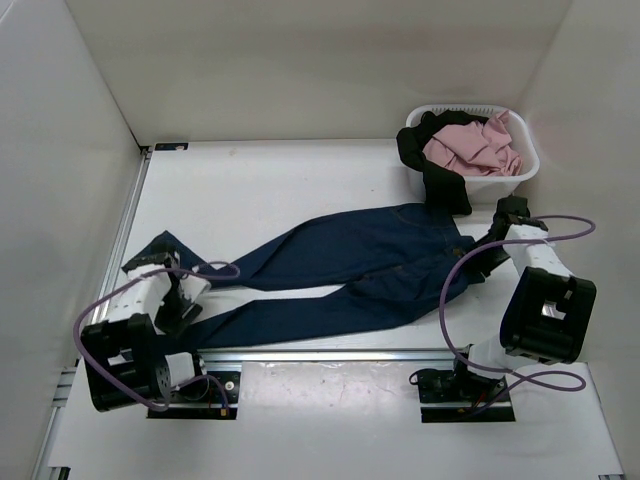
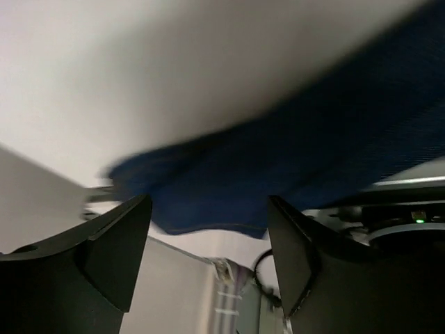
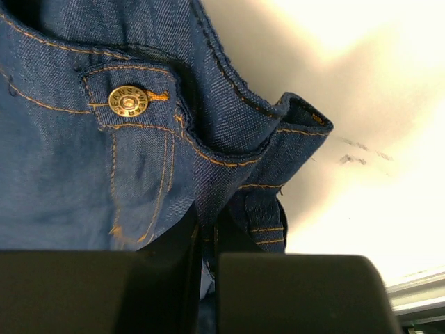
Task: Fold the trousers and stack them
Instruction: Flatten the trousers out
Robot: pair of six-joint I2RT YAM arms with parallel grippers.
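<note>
Denim trousers (image 1: 370, 262) spread; right jaws pinch waistband edge, left jaws apart by hem.

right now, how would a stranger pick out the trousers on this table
On the white table, look in front of the laundry basket at the far right corner. The trousers lie spread there, legs running left. They alone are dark blue denim; the black garment hangs over the basket and the pink cloth sits inside it.

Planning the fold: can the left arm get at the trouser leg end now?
Likely yes: the left gripper is open, and the trousers' leg end lies just ahead of its fingers, with nothing between.
</note>
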